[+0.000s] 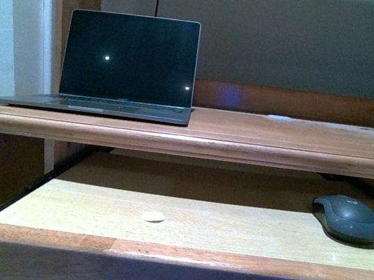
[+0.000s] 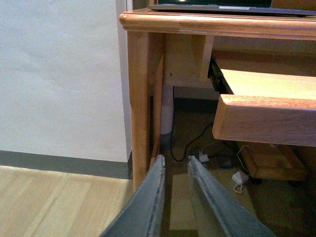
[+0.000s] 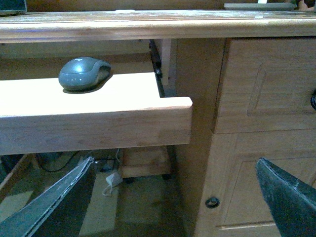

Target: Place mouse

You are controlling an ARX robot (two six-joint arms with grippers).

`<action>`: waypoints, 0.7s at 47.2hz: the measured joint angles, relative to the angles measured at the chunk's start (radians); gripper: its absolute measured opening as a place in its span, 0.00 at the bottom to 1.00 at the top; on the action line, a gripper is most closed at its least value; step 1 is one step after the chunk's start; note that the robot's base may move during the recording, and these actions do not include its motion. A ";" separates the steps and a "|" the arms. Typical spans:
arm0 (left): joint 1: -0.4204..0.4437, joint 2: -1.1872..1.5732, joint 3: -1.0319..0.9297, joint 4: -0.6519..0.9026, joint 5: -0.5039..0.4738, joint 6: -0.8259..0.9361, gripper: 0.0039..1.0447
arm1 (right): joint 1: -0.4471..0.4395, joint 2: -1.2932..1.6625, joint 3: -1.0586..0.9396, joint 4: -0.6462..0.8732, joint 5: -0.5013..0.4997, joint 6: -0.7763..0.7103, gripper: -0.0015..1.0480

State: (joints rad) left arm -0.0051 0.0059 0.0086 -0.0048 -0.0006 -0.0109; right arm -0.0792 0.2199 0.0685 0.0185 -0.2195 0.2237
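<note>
The dark grey mouse (image 1: 347, 217) lies on the pull-out keyboard tray (image 1: 162, 214), at its right end. It also shows in the right wrist view (image 3: 84, 73), near the tray's right end. Neither gripper shows in the front view. My right gripper (image 3: 175, 170) is open and empty, low, below and in front of the tray's right end, well apart from the mouse. My left gripper (image 2: 175, 160) is slightly open and empty, low near the desk's left leg (image 2: 139, 108), below the tray's left end (image 2: 266, 118).
An open laptop (image 1: 121, 63) with a dark screen stands on the desk top (image 1: 278, 143) at the left. A small white disc (image 1: 154, 216) lies mid-tray. Cupboard doors (image 3: 256, 128) stand right of the tray. Cables and a wooden box (image 2: 271, 165) lie on the floor under the desk.
</note>
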 joint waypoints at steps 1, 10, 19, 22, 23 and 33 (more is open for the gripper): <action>0.000 0.000 0.000 0.000 0.000 0.000 0.24 | 0.000 0.031 0.009 0.026 0.006 0.008 0.93; 0.000 0.000 0.000 0.000 0.000 0.000 0.73 | 0.211 0.405 0.244 0.334 0.245 -0.020 0.93; 0.000 0.000 0.000 0.000 0.000 0.002 0.93 | 0.462 0.631 0.402 0.397 0.339 -0.120 0.93; 0.000 0.000 0.000 0.000 0.000 0.002 0.93 | 0.524 0.715 0.455 0.409 0.361 -0.162 0.93; 0.000 0.000 0.000 0.000 0.000 0.002 0.93 | 0.539 0.742 0.474 0.409 0.366 -0.173 0.93; 0.000 0.000 0.000 0.000 0.001 0.002 0.93 | 0.573 0.978 0.641 0.343 0.428 -0.193 0.93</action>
State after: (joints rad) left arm -0.0051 0.0055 0.0086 -0.0048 0.0002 -0.0090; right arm 0.4938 1.1984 0.7094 0.3614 0.2081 0.0307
